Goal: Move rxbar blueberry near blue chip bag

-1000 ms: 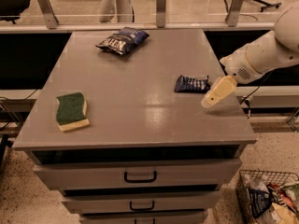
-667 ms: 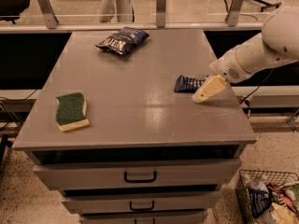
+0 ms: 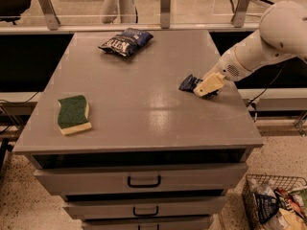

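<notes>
Well, the gripper point(image 3: 207, 86) sits over the blue bar point(image 3: 189, 83) near the table's point(image 3: 144, 114) right edge, open or closed I can't tell, and needs a square pinch before heading to the chip bag point(image 3: 125, 40).

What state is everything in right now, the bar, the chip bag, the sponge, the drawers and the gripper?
rxbar blueberry, flat on the table's right side, middle hidden by the gripper.
blue chip bag, lying at the far edge, apart from the bar.
sponge, green side up, front left.
drawers, shut.
gripper, low over the bar's middle.
</notes>
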Robot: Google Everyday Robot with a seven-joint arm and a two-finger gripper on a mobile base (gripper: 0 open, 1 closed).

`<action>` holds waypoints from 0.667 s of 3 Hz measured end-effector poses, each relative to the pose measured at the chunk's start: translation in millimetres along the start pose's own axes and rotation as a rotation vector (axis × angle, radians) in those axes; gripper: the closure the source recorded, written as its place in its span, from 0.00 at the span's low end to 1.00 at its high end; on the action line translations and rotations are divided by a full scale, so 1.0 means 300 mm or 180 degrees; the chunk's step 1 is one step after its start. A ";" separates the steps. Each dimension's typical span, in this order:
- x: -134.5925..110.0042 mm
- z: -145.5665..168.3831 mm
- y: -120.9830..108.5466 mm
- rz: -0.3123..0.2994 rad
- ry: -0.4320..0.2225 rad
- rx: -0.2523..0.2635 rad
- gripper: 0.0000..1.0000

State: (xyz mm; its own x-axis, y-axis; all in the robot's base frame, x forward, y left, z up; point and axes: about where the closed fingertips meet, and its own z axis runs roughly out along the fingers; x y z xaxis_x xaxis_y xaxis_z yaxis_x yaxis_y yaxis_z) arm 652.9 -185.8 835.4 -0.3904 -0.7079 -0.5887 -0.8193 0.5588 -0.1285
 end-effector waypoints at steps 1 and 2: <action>-0.036 -0.039 0.014 -0.0027 -0.0003 -0.0017 0.87; -0.108 -0.159 0.034 -0.0185 -0.0125 0.0025 1.00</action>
State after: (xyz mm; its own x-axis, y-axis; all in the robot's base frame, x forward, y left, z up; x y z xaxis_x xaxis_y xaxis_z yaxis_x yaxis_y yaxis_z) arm 637.2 -177.7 891.2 -0.3254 -0.7217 -0.6109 -0.8367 0.5208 -0.1696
